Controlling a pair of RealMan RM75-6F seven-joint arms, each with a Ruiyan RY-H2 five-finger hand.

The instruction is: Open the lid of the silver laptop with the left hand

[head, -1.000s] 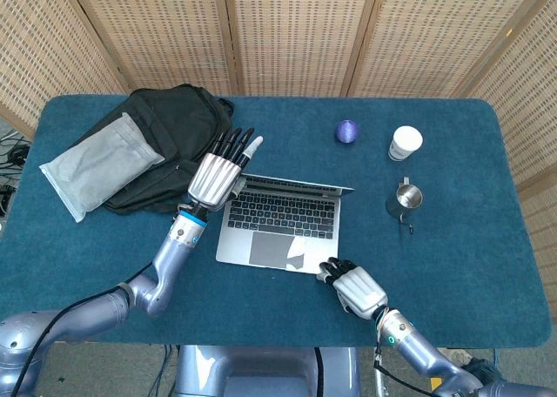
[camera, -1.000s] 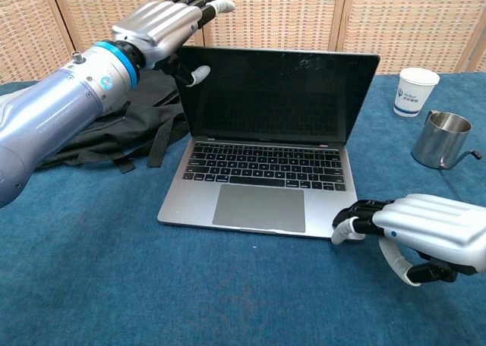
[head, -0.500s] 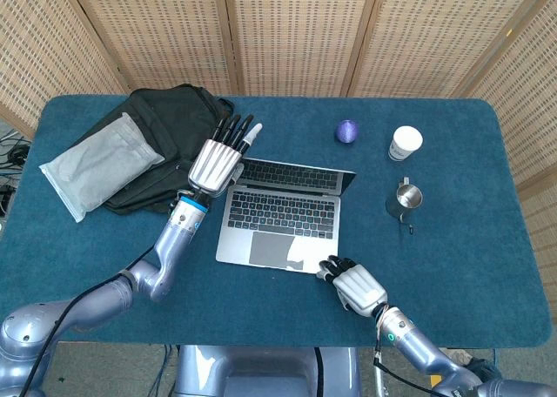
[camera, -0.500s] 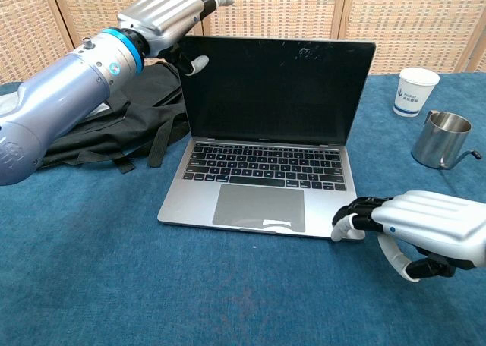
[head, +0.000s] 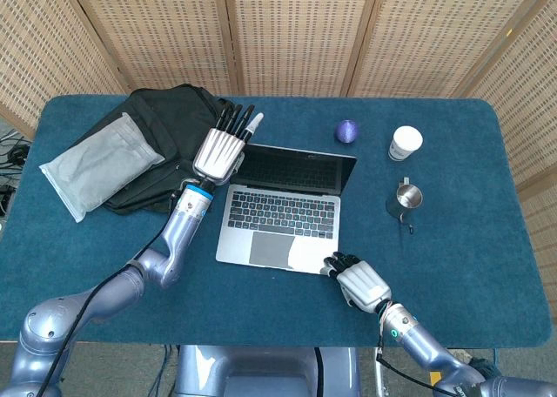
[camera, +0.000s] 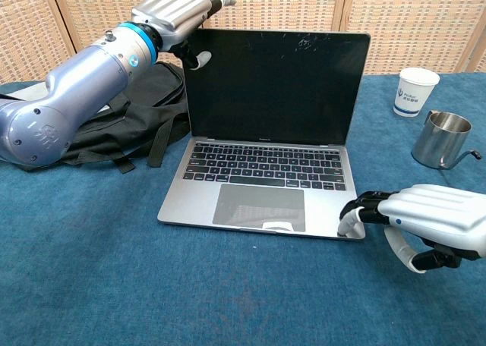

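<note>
The silver laptop (head: 283, 216) (camera: 266, 180) stands in the middle of the blue table with its lid (head: 296, 168) (camera: 277, 84) raised and leaning a little backward, dark screen showing. My left hand (head: 222, 149) (camera: 171, 12) is at the lid's top left corner. Its fingers stretch straight out above and behind the edge, and its thumb (camera: 199, 58) lies against the screen side. My right hand (head: 361, 284) (camera: 425, 217) lies low at the laptop's front right corner, fingers curled, fingertips touching the base.
A black bag (head: 165, 127) (camera: 144, 114) with a grey pouch (head: 100, 164) on it lies left of the laptop. To the right stand a purple ball (head: 346, 131), a paper cup (head: 405, 143) (camera: 418, 92) and a steel pitcher (head: 403, 200) (camera: 444, 139).
The lid has swung further back, from nearly upright to leaning backward, with my left hand moving back along its corner. My right hand shifted slightly right at the front corner.
</note>
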